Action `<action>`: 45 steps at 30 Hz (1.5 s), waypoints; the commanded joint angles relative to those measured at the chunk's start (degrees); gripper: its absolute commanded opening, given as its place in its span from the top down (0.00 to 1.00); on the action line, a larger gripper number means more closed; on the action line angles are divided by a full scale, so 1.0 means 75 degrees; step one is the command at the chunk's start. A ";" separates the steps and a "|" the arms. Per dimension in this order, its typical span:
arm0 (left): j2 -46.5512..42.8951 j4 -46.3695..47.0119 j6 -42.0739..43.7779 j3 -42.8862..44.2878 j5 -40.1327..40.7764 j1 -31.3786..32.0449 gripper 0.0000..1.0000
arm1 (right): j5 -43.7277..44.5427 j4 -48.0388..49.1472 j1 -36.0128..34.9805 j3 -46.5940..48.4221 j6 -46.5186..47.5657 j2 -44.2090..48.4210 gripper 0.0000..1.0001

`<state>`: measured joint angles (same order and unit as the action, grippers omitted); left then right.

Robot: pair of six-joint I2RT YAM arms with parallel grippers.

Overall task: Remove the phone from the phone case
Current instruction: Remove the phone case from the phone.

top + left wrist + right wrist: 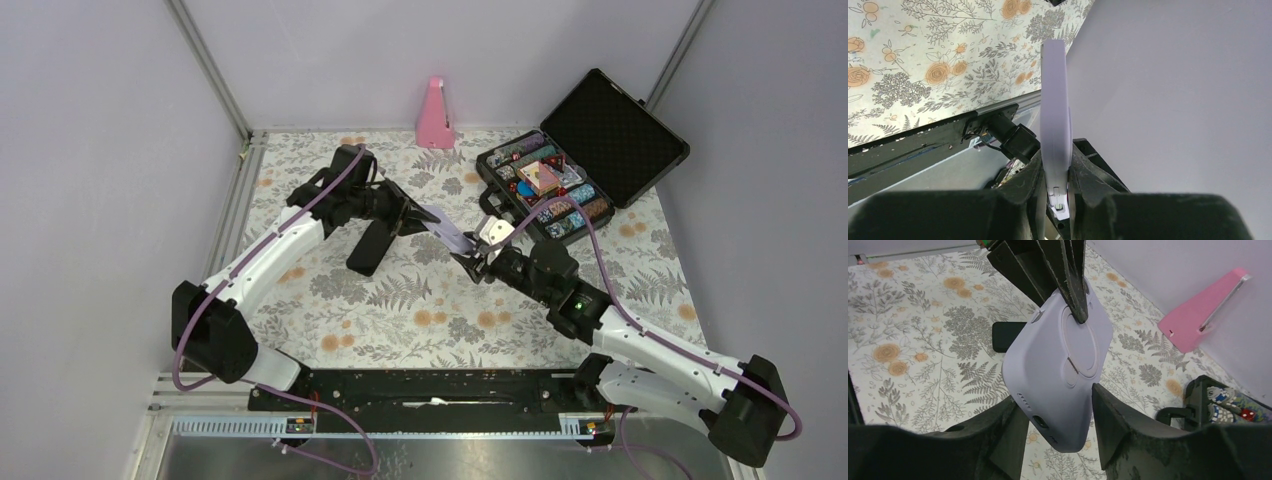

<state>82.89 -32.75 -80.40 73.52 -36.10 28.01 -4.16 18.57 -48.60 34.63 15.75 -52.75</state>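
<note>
1. Lilac phone case (1058,360) hangs in mid-air above the floral table (400,310), pinched at one end by the left gripper (1055,167).
2. Right gripper (1055,399) straddles its port end; whether it is squeezing is unclear.
3. Black phone (368,248) lies on the table nearby.

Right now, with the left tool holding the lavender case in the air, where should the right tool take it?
Take the free port end of the lavender case, coming in along its length, jaws across its front and back faces. The left tool pinches its faces at the other end, so this end hangs clear; the open right tool straddles it.
</note>
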 commanded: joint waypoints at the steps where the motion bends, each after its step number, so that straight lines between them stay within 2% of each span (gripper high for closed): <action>1: -0.0371 0.0557 -0.0496 0.0497 -0.0429 0.0004 1.00 | 0.0027 0.0289 -0.0059 0.0062 0.0681 0.0102 0.40; 4: -0.0394 0.0558 -0.0560 0.0511 -0.0511 0.0004 1.00 | 0.0211 0.0362 -0.0059 0.0016 0.1036 0.0056 0.36; 7: -0.0420 0.0615 -0.0649 0.0516 -0.0576 0.0002 1.00 | 0.0382 0.0451 -0.0059 -0.0002 0.1368 -0.0015 0.38; 12: -0.0501 0.0622 -0.0738 0.0531 -0.0612 0.0003 1.00 | 0.0951 0.0805 -0.0059 -0.0143 0.1858 -0.0112 0.58; 15: -0.0576 0.0617 -0.0740 0.0565 -0.0584 0.0004 1.00 | 0.1011 0.0735 -0.0059 -0.0118 0.2031 -0.0115 0.74; 16: -0.0599 0.0617 -0.0716 0.0568 -0.0573 0.0004 1.00 | 0.0959 0.0681 -0.0059 -0.0074 0.1986 -0.0090 0.85; 17: -0.0609 0.0627 -0.0675 0.0594 -0.0567 0.0004 0.95 | 0.0880 0.0607 -0.0059 -0.0014 0.1905 -0.0063 0.93; 19: -0.0647 0.0648 -0.0544 0.0626 -0.0530 0.0001 0.55 | 0.0741 0.0549 -0.0059 0.0124 0.1543 0.0066 1.00; 20: -0.0687 0.0658 -0.0432 0.0663 -0.0447 0.0014 0.44 | 0.0625 0.0488 -0.0059 0.0213 0.1299 0.0152 1.00; 23: -0.0849 0.0690 0.0165 0.0843 -0.0163 -0.0004 0.13 | 0.0579 0.0162 -0.0059 0.0554 0.0136 0.0428 1.00; 24: -0.0921 0.0825 0.0380 0.0873 -0.0117 -0.0024 0.05 | 0.0576 0.0025 -0.0059 0.0681 -0.0234 0.0521 1.00; 25: -0.0992 0.1040 0.0636 0.0868 -0.0082 -0.0039 0.02 | 0.0578 -0.0181 -0.0056 0.0836 -0.0614 0.0586 1.00; 32: -0.2475 0.1845 0.3313 0.0370 0.1015 -0.0148 0.01 | 0.0800 -0.1560 -0.0042 0.2104 -0.3082 0.0666 1.00; 36: -0.3493 0.1550 0.4899 -0.0150 0.1798 -0.0177 0.01 | 0.0953 -0.2195 0.0074 0.2894 -0.4474 0.0481 1.00; 40: -0.3796 0.1363 0.5473 -0.0202 0.1660 -0.0242 0.01 | 0.0606 -0.2872 0.0421 0.3769 -0.5964 0.0130 1.00; 45: -0.3354 0.1746 0.5121 0.0107 0.0524 -0.0455 0.01 | -0.1264 -0.2661 0.1246 0.4183 -0.8093 -0.0212 1.00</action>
<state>53.80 -23.29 -43.51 72.62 -26.72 26.09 -3.22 -4.89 -43.29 62.00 -28.12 -53.01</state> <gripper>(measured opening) 0.985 0.177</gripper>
